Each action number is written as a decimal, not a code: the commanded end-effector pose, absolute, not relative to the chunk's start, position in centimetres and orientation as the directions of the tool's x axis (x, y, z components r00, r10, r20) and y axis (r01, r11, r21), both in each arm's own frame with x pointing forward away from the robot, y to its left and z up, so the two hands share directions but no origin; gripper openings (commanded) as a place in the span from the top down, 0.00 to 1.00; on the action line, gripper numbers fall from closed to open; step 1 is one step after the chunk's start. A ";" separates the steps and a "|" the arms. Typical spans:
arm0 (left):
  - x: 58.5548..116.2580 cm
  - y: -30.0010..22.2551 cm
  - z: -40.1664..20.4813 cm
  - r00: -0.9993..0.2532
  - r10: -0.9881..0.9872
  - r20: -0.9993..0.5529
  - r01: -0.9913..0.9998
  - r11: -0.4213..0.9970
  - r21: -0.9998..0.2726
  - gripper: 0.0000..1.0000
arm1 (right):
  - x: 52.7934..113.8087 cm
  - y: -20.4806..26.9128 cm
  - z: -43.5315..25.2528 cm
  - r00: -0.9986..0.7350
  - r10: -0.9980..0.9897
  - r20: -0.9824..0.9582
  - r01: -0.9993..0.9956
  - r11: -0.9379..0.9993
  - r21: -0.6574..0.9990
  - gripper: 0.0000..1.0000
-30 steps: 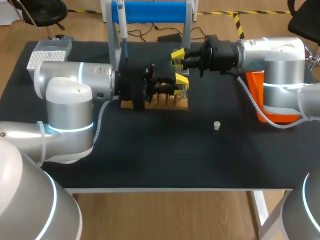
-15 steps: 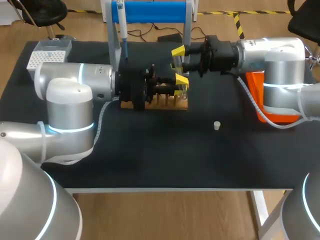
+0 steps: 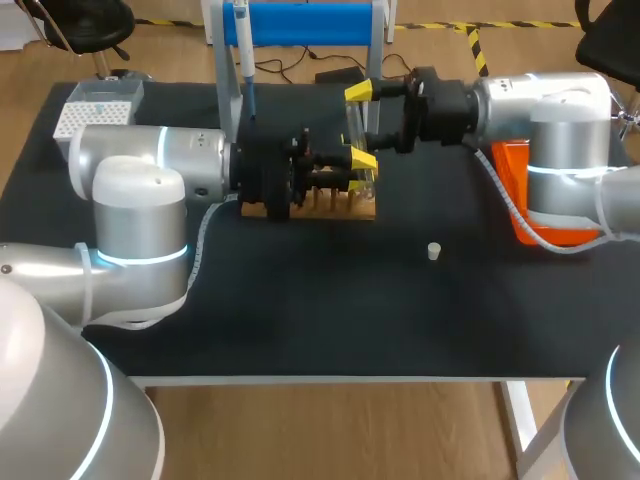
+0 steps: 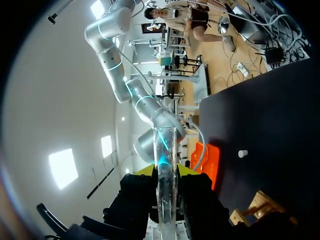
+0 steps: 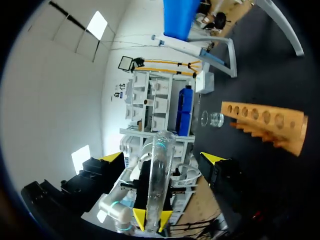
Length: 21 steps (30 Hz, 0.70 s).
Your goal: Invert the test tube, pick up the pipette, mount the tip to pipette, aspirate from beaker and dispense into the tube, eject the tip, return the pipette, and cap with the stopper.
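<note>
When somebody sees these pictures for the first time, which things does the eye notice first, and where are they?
The clear test tube stands out first: the left gripper is shut on it, by the wooden rack at the far middle of the table. The right gripper faces it, its yellow tips wide open on either side of the tube. A small white stopper lies alone on the dark surface, nearer the right arm.
</note>
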<state>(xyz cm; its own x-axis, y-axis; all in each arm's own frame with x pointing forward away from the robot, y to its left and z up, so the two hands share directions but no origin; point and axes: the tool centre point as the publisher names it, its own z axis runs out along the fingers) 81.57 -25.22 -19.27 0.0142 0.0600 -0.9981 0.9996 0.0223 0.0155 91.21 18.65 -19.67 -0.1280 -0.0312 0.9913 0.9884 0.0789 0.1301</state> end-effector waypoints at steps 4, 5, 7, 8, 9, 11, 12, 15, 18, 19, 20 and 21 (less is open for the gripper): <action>81.5 -25.3 -19.3 0.016 0.059 -0.998 1.000 0.026 0.018 1.00 | 92.1 16.1 -19.5 -0.689 -0.036 0.724 0.719 0.090 0.689 0.00; 81.5 -25.3 -19.3 0.016 0.059 -0.998 1.000 0.026 0.018 1.00 | 92.3 15.8 -19.5 -0.753 -0.031 0.657 0.652 0.098 0.752 0.00; 81.5 -25.3 -19.3 0.016 0.059 -0.998 1.000 0.026 0.018 1.00 | 92.5 15.1 -19.6 -0.871 -0.008 0.491 0.488 0.101 0.867 0.00; 81.5 -25.3 -19.3 0.016 0.059 -0.998 1.000 0.026 0.018 1.00 | 92.8 14.7 -19.7 -0.925 0.019 0.380 0.380 0.102 0.919 0.00; 81.5 -25.3 -19.3 0.016 0.059 -0.998 1.000 0.026 0.018 1.00 | 92.8 14.7 -19.7 -0.925 0.019 0.380 0.380 0.102 0.919 0.00; 81.5 -25.3 -19.3 0.016 0.059 -0.998 1.000 0.026 0.018 1.00 | 92.8 14.7 -19.7 -0.925 0.019 0.380 0.380 0.102 0.919 0.00; 81.5 -25.3 -19.3 0.016 0.059 -0.998 1.000 0.026 0.018 1.00 | 92.8 14.7 -19.7 -0.925 0.019 0.380 0.380 0.102 0.919 0.00; 81.5 -25.3 -19.3 0.016 0.059 -0.998 1.000 0.026 0.018 1.00 | 92.8 14.7 -19.7 -0.925 0.019 0.380 0.380 0.102 0.919 0.00; 81.5 -25.3 -19.3 0.016 0.059 -0.998 1.000 0.026 0.018 1.00 | 92.8 14.7 -19.7 -0.925 0.019 0.380 0.380 0.102 0.919 0.00; 81.5 -25.3 -19.3 0.016 0.059 -0.998 1.000 0.026 0.018 1.00 | 92.8 14.7 -19.7 -0.925 0.019 0.380 0.380 0.102 0.919 0.00; 81.5 -25.3 -19.3 0.016 0.059 -0.998 1.000 0.026 0.018 1.00 | 92.8 14.7 -19.7 -0.925 0.019 0.380 0.380 0.102 0.919 0.00; 81.5 -25.3 -19.3 0.016 0.059 -0.998 1.000 0.026 0.018 1.00 | 92.8 14.7 -19.7 -0.925 0.019 0.380 0.380 0.102 0.919 0.00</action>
